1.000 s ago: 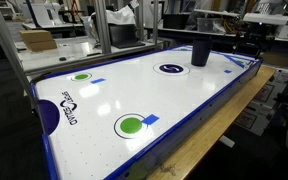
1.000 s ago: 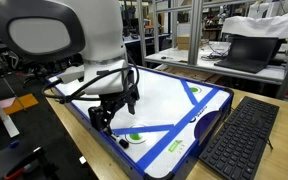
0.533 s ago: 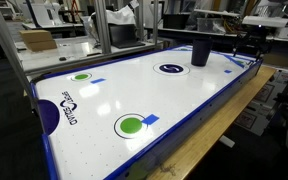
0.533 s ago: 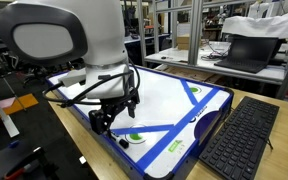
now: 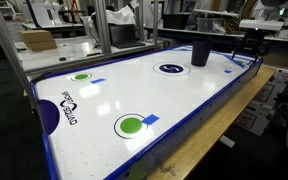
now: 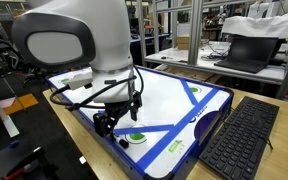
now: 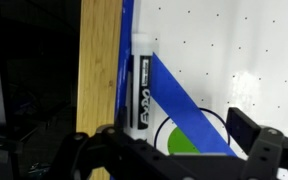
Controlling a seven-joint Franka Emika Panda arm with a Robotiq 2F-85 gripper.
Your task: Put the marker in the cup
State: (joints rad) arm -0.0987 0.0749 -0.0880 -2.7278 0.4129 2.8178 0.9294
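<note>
The marker is white with a black label and lies flat along the blue rim of the air hockey table, next to the wooden edge. My gripper hangs just above the table beside it, open and empty; the marker's lower end lies by the left finger and the right finger is far off. The black cup stands upright at the table's far end, close to my gripper. In an exterior view my gripper is low over the table's near corner; the cup is not visible there.
The white air hockey table has blue rims and green circles. A wooden bench edge runs beside the marker. A keyboard lies beside the table and a laptop beyond it.
The arm has shifted slightly along the table's corner and lowered a little. The near green circle sits where it was before in an exterior view. The gripper stays open.
</note>
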